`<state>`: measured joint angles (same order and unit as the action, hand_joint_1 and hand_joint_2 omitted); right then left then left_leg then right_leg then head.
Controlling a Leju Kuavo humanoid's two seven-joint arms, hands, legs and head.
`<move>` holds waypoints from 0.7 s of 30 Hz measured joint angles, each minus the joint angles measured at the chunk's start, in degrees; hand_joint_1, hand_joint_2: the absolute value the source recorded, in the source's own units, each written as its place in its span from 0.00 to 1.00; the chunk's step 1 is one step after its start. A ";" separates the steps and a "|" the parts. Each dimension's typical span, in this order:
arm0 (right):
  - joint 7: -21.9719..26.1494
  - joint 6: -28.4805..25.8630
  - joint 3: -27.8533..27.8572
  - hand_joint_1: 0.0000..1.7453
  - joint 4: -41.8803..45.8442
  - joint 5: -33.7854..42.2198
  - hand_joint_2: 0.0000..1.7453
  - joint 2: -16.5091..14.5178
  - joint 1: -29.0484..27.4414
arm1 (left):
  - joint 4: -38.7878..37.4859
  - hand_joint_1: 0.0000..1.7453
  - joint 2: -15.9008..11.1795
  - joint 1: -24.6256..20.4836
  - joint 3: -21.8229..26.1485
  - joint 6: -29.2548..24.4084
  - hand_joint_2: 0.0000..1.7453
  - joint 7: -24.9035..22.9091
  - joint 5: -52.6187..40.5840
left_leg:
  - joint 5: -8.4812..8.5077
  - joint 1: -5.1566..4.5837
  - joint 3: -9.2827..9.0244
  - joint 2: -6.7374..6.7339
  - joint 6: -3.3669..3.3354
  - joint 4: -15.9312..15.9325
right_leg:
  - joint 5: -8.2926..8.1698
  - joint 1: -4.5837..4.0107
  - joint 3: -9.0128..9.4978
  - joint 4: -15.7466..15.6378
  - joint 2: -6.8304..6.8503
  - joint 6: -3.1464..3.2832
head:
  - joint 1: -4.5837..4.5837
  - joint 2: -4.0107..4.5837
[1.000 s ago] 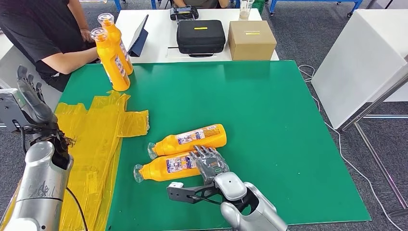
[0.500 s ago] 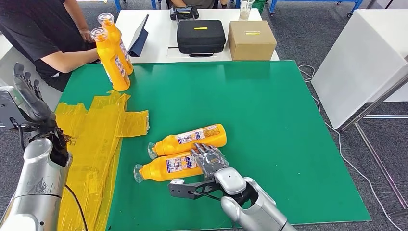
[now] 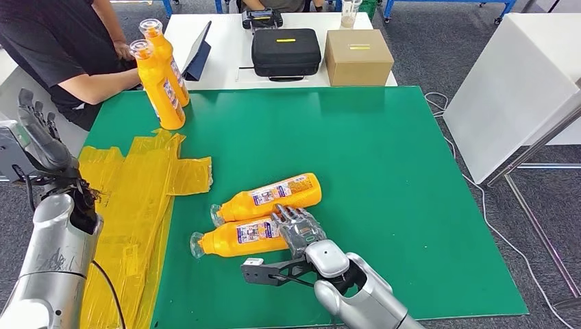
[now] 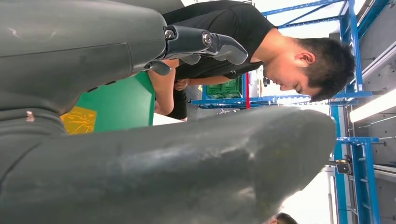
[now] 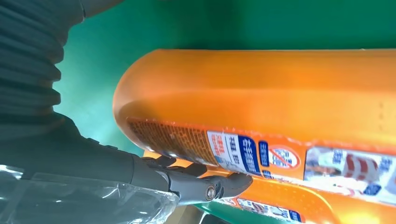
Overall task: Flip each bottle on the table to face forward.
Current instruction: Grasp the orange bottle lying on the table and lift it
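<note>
Two orange bottles lie on their sides on the green table, caps pointing left. The nearer bottle has my right hand laid over its base end, fingers spread across the top. In the right wrist view its fingertips reach into the gap between this bottle and the farther lying bottle, touching its label. The farther bottle lies just beyond. Two more orange bottles stand upright at the back left corner. My left hand is raised off the table's left side, fingers apart and empty.
A crumpled yellow plastic sheet covers the table's left edge. A person sits at the back left, arm near the standing bottles. Behind the table a white desk carries a black case and a cardboard box.
My right hand has crept slightly forward over the nearer bottle's base. The farther lying bottle has shifted a little away from me. The left hand barely moved.
</note>
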<state>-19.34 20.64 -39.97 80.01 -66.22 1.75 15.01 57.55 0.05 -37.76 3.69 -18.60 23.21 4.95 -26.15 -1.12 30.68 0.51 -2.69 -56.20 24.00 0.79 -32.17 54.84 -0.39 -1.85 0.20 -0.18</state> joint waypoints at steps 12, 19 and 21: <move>0.77 -0.63 -0.15 0.99 -1.27 0.46 1.00 0.54 -0.47 | -0.44 0.00 -0.43 -0.09 0.00 -0.13 0.00 0.33 0.72 | 0.00 0.00 -0.03 0.00 0.00 0.00 | 0.00 0.00 0.02 0.00 0.00 0.00 | 0.00 0.01; 1.34 -1.93 -0.20 1.00 -1.99 1.19 1.00 1.25 -0.50 | -1.08 0.00 -0.85 -0.10 0.00 -0.15 0.00 1.01 1.57 | 0.00 0.00 -0.05 -0.01 0.00 0.00 | 0.00 0.00 0.03 0.00 0.00 0.00 | 0.01 0.01; 1.39 -2.07 -0.21 1.00 -2.07 1.36 1.00 1.51 -0.52 | -1.22 0.00 -1.02 -0.10 0.00 -0.23 0.00 1.15 1.98 | 0.00 0.00 -0.05 -0.01 0.00 0.00 | 0.00 0.00 0.04 0.00 0.00 0.00 | 0.00 0.01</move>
<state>-17.96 18.57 -40.17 77.94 -64.86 3.27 14.49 56.33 -0.96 -37.86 3.69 -18.84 24.37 6.93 -26.15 -1.12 30.63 0.50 -2.69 -56.20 24.00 0.79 -32.13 54.84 -0.39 -1.85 0.20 -0.18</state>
